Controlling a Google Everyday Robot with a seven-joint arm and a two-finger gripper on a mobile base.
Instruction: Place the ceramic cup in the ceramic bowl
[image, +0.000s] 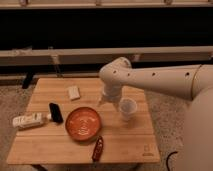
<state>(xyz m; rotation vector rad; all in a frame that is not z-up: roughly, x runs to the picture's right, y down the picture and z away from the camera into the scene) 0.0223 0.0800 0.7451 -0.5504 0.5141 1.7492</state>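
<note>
On pale wooden tabletop, round shallow orange-red ceramic bowl sits mid-front, empty to receive. Small plain white ceramic cup upright just right of it. Claw beside cup, probably for grasping; open or holding, cannot tell.

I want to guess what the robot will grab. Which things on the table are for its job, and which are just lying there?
For the job:
ceramic cup
ceramic bowl
gripper, close beside the cup, on the bowl's side

Just lying about:
small white packet
black object
long white package
dark red oblong object
</note>
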